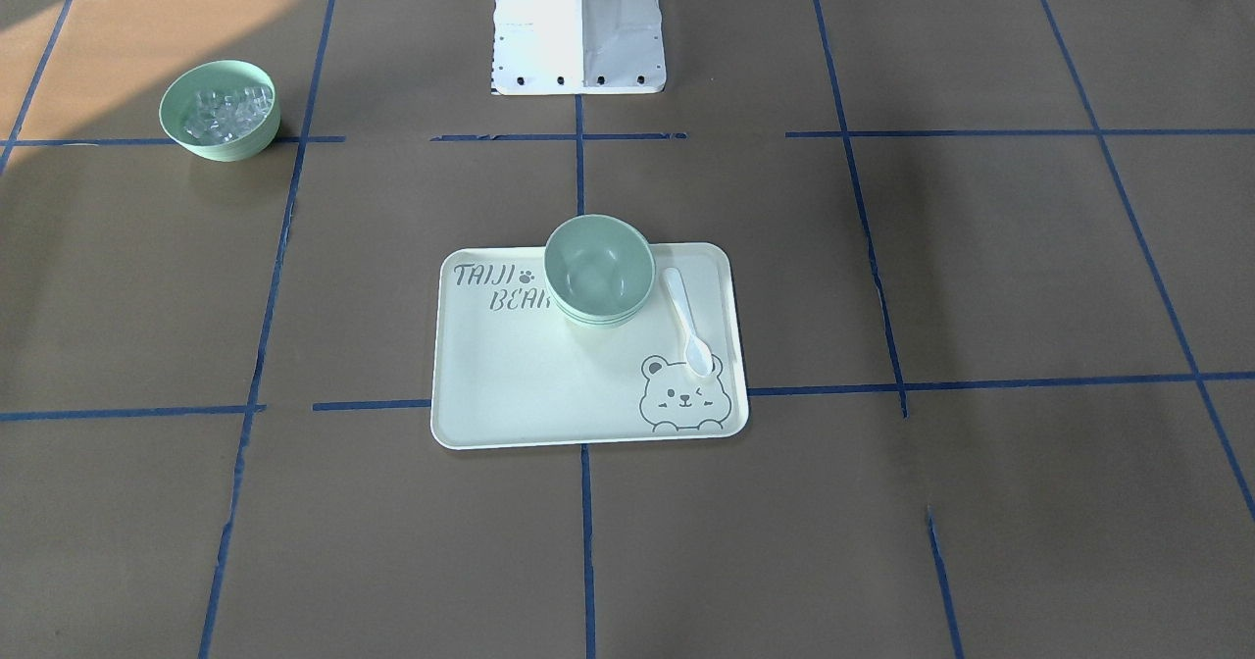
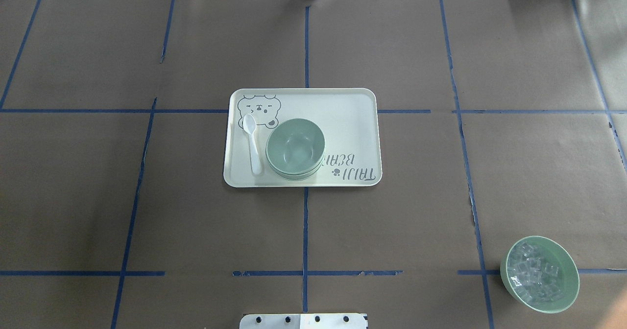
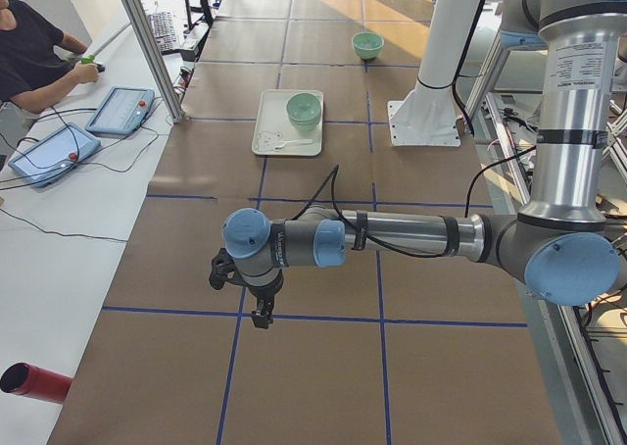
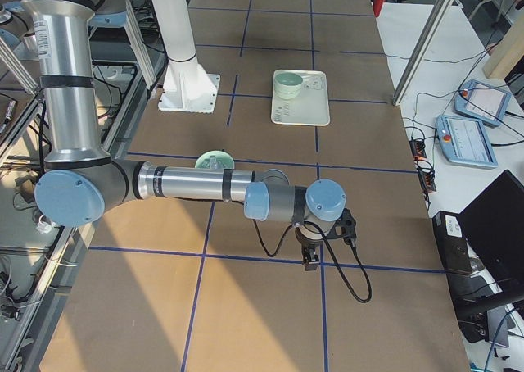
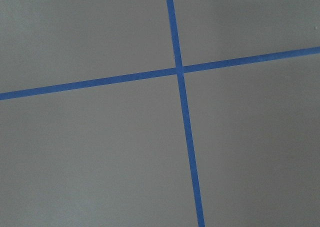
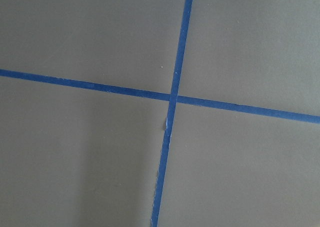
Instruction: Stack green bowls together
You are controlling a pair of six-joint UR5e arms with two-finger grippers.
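The green bowls (image 1: 598, 269) sit nested in one stack on the pale bear-printed tray (image 1: 529, 384), near its edge toward the robot. The stack also shows in the overhead view (image 2: 295, 148), the left side view (image 3: 304, 108) and the right side view (image 4: 287, 83). My left gripper (image 3: 260, 313) hangs high over bare table, far from the tray. My right gripper (image 4: 311, 261) hangs high over bare table at the other end. Both show only in the side views, so I cannot tell whether they are open or shut. Both wrist views show only brown paper and crossing blue tape.
A white spoon (image 1: 686, 321) lies on the tray beside the stack. A like green bowl holding clear cubes (image 2: 540, 274) stands on the robot's right, near its base (image 1: 577, 22). An operator (image 3: 29, 53) sits at a side desk with teach pendants.
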